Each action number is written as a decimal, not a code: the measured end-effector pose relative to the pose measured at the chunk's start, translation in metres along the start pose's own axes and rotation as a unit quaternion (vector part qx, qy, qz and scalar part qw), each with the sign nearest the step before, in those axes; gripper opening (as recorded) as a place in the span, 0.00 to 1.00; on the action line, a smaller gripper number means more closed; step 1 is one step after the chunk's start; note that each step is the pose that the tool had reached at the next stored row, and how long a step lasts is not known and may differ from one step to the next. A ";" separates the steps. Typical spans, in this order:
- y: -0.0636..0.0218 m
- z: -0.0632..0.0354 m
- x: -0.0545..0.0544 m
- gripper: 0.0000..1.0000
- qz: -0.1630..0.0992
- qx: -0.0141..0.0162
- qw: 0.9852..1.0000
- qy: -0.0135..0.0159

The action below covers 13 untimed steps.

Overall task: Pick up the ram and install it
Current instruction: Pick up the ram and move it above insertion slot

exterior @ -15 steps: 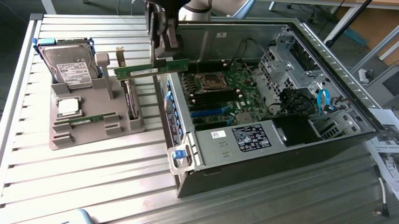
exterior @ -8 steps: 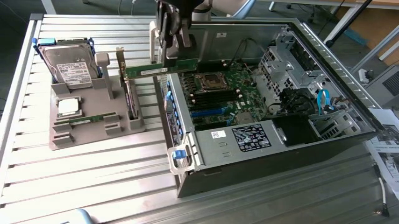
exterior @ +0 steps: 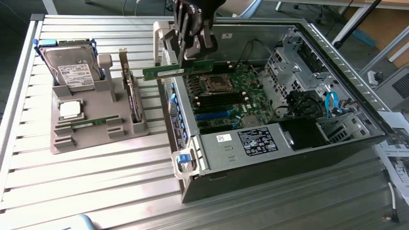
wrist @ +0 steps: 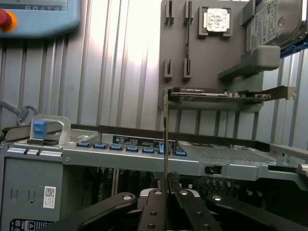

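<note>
My gripper [exterior: 189, 61] hangs over the left wall of the open computer case [exterior: 191, 158], shut on the ram [exterior: 167, 72]. The ram is a narrow green board held level, and it sticks out toward the exterior view's left, beyond the case wall. In the wrist view the ram [wrist: 166, 134] shows edge-on as a thin line rising from between the black fingers [wrist: 155, 202] of my gripper [wrist: 167, 185]. The motherboard [exterior: 240, 84] with its black memory slots [exterior: 217, 102] lies below and to the exterior view's right of the ram.
A grey holder [exterior: 96, 139] left of the case carries a hard drive [exterior: 73, 67], a square silver processor [exterior: 70, 109], an upright expansion card [exterior: 131, 91] and another green stick [exterior: 86, 123]. A pendant with a red button [wrist: 5, 19] lies on the slatted metal table [exterior: 83, 182].
</note>
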<state>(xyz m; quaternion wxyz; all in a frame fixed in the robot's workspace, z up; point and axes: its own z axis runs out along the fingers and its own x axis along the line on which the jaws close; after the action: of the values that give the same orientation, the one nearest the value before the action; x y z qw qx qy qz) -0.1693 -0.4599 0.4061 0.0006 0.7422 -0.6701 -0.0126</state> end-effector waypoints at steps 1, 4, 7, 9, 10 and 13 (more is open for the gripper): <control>-0.0025 0.0000 0.000 0.12 0.000 0.000 1.000 0.000; -0.0100 -0.0002 0.001 0.12 0.000 0.000 1.000 0.000; -0.0181 -0.0004 0.002 0.12 0.000 0.000 1.000 0.000; -0.0232 -0.0004 0.002 0.12 0.000 0.000 1.000 0.000; -0.0256 -0.0005 0.003 0.12 0.000 0.000 1.000 0.000; -0.0337 -0.0007 0.004 0.12 0.000 0.000 1.000 0.000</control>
<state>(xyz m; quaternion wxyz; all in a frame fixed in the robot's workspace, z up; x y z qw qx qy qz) -0.1353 -0.4601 0.4061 0.0006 0.7422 -0.6701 -0.0126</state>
